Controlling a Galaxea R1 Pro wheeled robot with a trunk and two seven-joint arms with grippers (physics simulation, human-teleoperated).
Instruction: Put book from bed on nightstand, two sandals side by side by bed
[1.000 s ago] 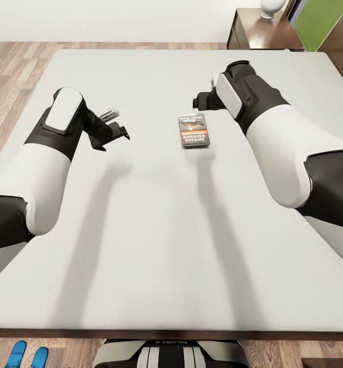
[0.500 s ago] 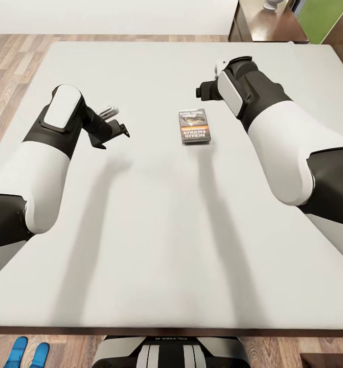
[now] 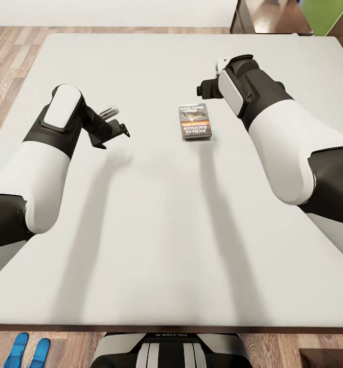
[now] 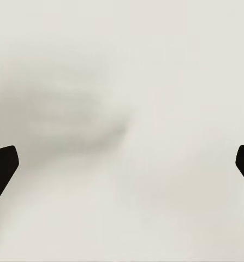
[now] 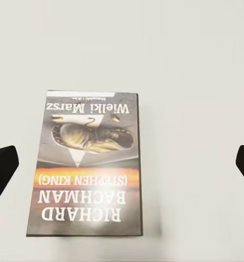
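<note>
The bed (image 3: 156, 245) is big, and the paperback (image 3: 195, 121) lies flat mid-mattress. I've got the right end effector (image 5: 122, 164) spread wide just above it, so I'm at the book-grabbing step. Next I'd drop and pinch an edge. Left end effector (image 4: 122, 164) is spread, idle.

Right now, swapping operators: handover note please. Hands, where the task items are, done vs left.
Left hand: open, empty, above bare light grey mattress of the bed.
Right hand: open, empty, hovering just beyond the book, not touching it.
Small dark paperback book with orange-white lettering: flat on the mattress, near mid-bed.
Two bright blue sandals: on the wood-plank floor at the bed's near edge, side by side, by the robot's left.
Dark brown wooden cabinet: past the bed's far right corner; can't tell if it's the nightstand.
Done: sandals look placed.
Left: grasp the book, move it to a nightstand.
</note>
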